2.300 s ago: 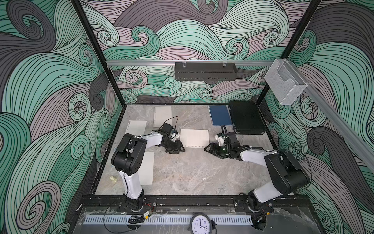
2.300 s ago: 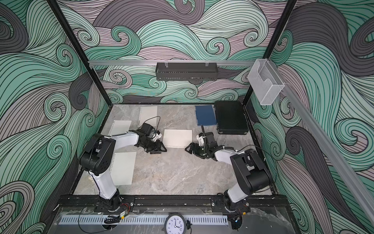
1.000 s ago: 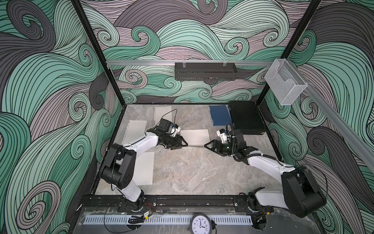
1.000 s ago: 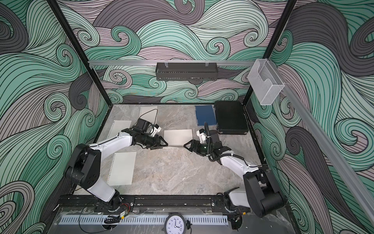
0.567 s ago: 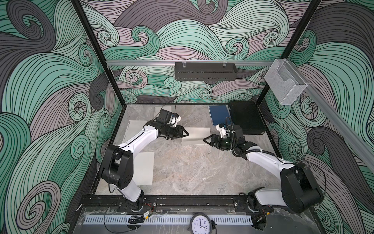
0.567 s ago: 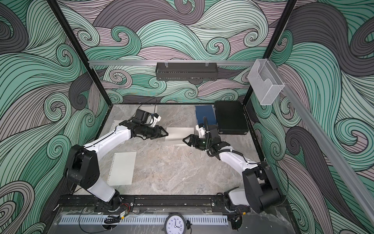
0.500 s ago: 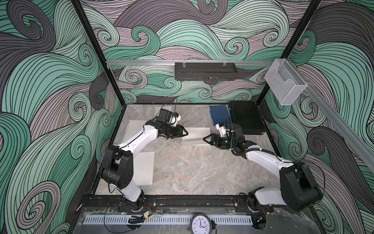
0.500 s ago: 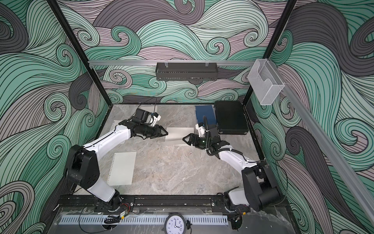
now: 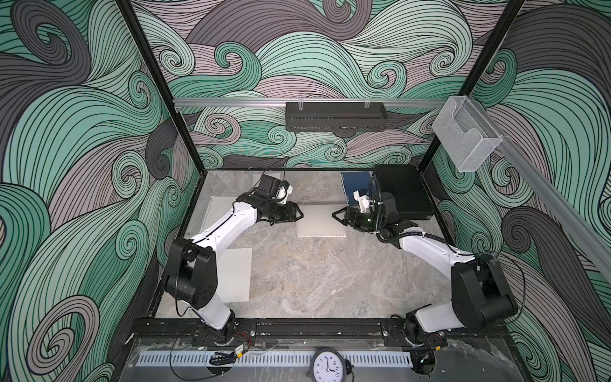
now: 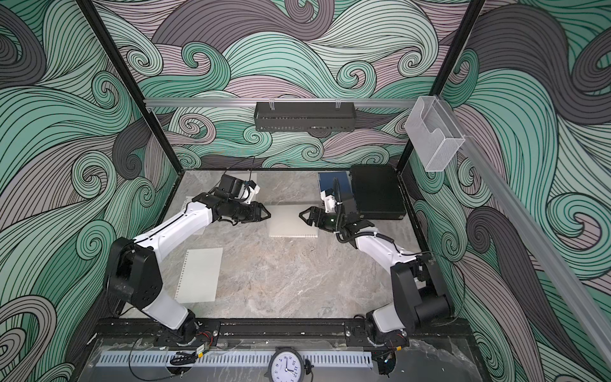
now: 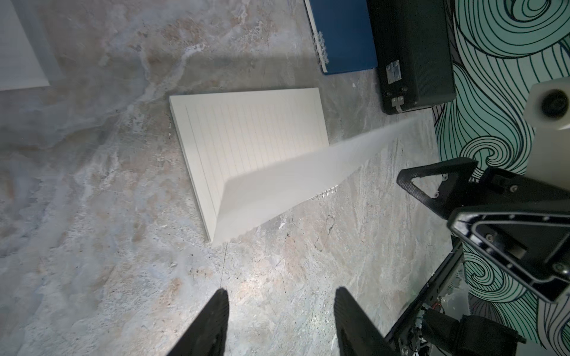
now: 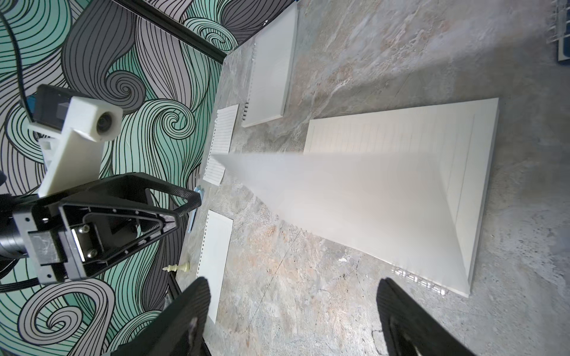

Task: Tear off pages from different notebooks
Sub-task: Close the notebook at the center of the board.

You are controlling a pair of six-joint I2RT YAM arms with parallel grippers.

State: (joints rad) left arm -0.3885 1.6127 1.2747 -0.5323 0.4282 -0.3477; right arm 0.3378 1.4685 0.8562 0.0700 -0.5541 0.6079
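Observation:
The cream notebook lies mid-table, spiral edge toward the front. Its top page stands lifted off the pad and is motion-blurred; no finger touches it. My left gripper hovers open just left of the pad, holding nothing. My right gripper hovers open just right of it, also holding nothing. The blue notebook lies at the back right. A white notebook lies at the back left. Loose pages lie on the left side.
A black hard case sits against the right wall beside the blue notebook. A small pale chess piece lies near the left wall by the front loose page. Another sheet lies partly under the left arm.
Both arms have lifted and stretched toward the back of the table, ending on either side of the cream notebook. Its top page is now swinging free. The jaws have barely changed.

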